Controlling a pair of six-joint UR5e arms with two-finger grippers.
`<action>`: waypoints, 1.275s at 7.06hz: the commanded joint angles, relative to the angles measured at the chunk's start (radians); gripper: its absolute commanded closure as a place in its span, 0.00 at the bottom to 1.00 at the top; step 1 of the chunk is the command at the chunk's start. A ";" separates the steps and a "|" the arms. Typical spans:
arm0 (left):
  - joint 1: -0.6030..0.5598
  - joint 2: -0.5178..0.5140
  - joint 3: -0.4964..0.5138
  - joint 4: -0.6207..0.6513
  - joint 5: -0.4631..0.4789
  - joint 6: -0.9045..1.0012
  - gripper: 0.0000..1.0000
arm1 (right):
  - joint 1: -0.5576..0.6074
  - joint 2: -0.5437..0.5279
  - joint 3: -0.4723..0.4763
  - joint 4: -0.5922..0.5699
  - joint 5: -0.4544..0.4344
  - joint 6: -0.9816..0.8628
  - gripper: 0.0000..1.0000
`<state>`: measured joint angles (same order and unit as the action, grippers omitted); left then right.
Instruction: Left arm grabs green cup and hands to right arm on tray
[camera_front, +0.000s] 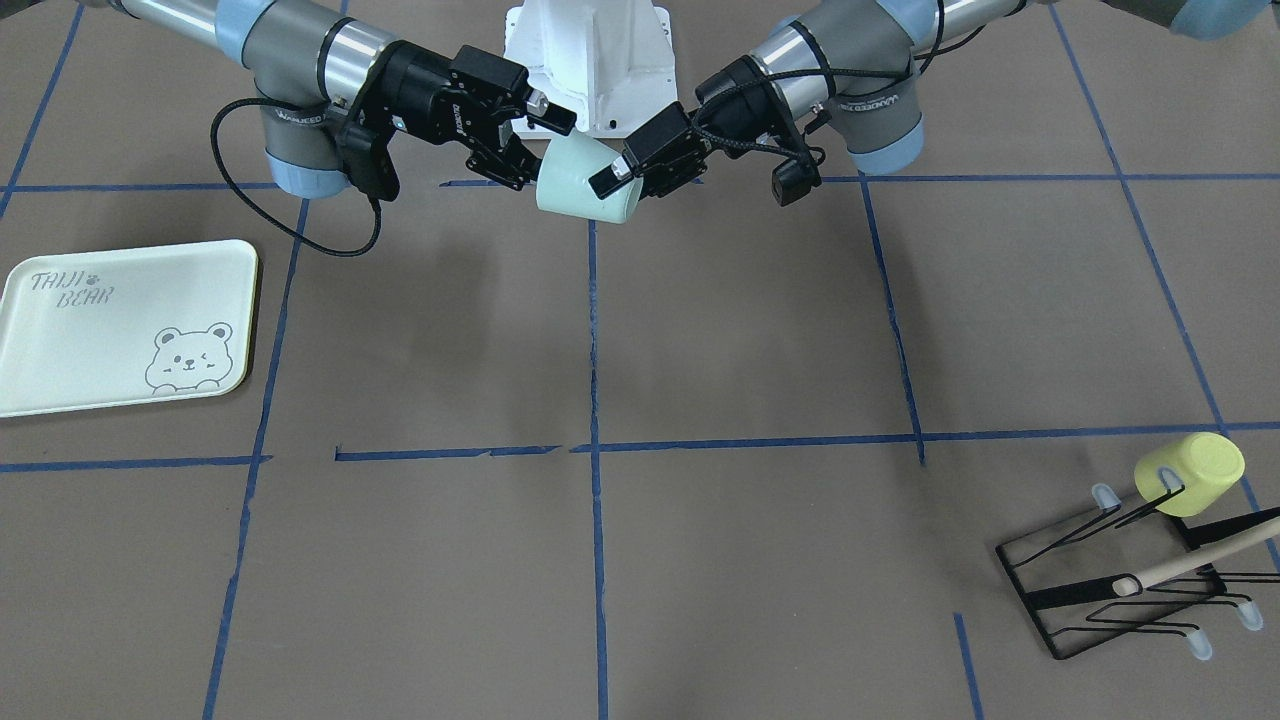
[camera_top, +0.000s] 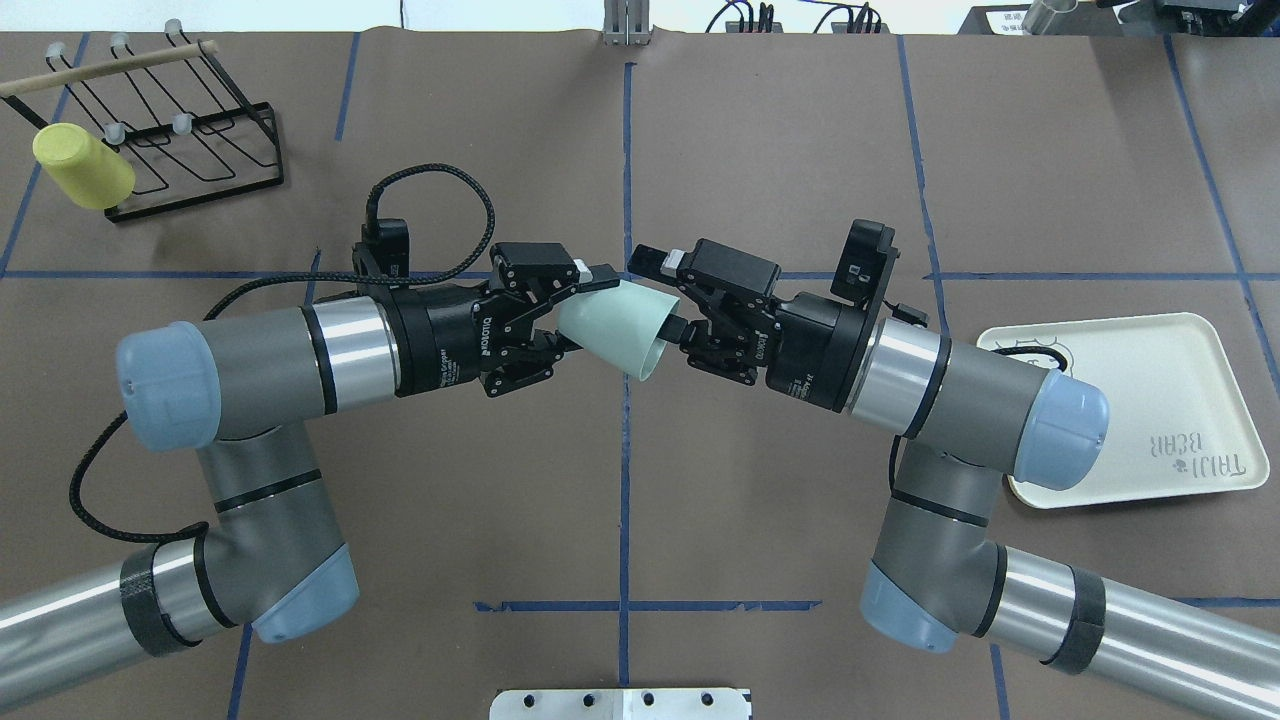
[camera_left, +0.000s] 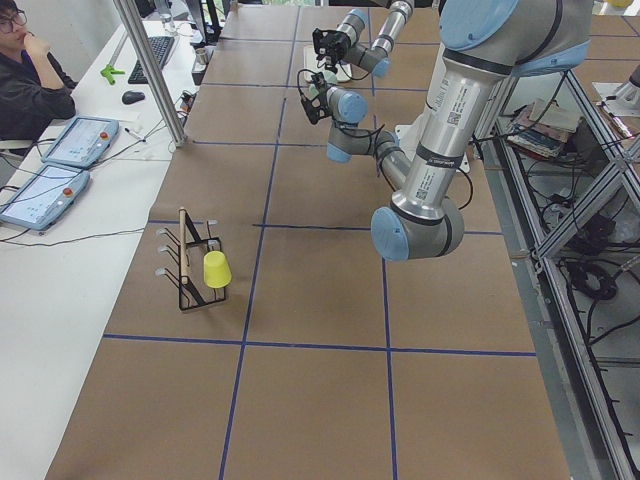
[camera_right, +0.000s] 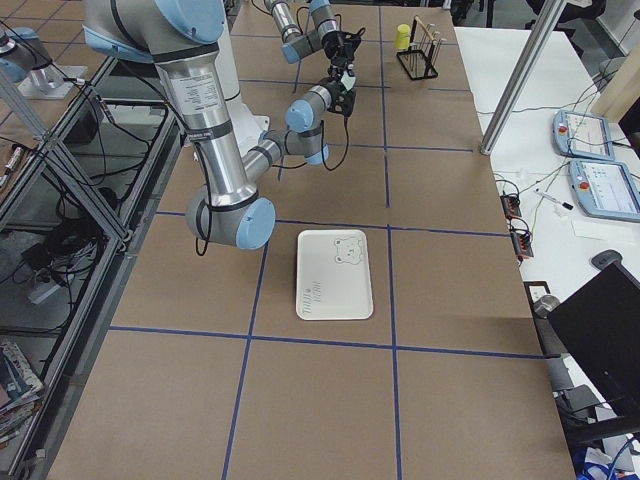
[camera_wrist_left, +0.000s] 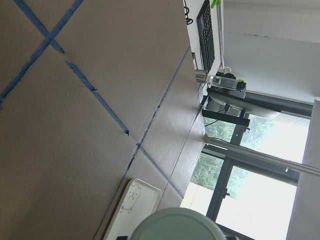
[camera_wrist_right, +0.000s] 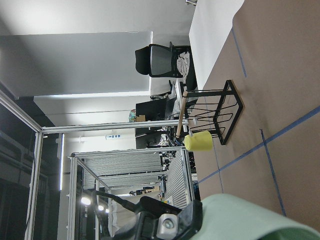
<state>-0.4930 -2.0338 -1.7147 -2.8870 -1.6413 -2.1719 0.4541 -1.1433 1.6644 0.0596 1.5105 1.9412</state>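
Observation:
The green cup (camera_top: 615, 325) hangs on its side above the table's middle, between both arms. My left gripper (camera_top: 578, 310) is shut on its narrow base end. My right gripper (camera_top: 665, 297) is open, with its fingers spread about the cup's rim end; I cannot tell whether they touch it. In the front-facing view the cup (camera_front: 585, 185) lies between the right gripper (camera_front: 535, 140) and the left gripper (camera_front: 625, 175). The tray (camera_top: 1150, 400) lies flat on the table under the right arm's elbow, bare, and shows in the front-facing view too (camera_front: 100, 330).
A yellow-green cup (camera_top: 80, 165) hangs on a black wire rack (camera_top: 190, 130) at the table's far left corner. A person sits at a side desk (camera_left: 25, 75) beyond the table. Blue tape lines cross the brown tabletop.

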 joint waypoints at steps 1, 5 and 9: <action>0.008 -0.003 0.000 0.000 0.006 0.000 0.61 | 0.000 0.000 0.000 -0.001 -0.001 0.004 0.34; 0.007 -0.002 0.001 0.000 0.005 0.003 0.61 | 0.000 -0.001 0.003 -0.001 0.000 -0.008 0.63; 0.004 -0.011 -0.002 0.008 0.003 0.012 0.00 | -0.008 -0.006 -0.023 -0.003 0.004 -0.007 1.00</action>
<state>-0.4865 -2.0396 -1.7146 -2.8816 -1.6380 -2.1627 0.4492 -1.1471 1.6549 0.0562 1.5129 1.9342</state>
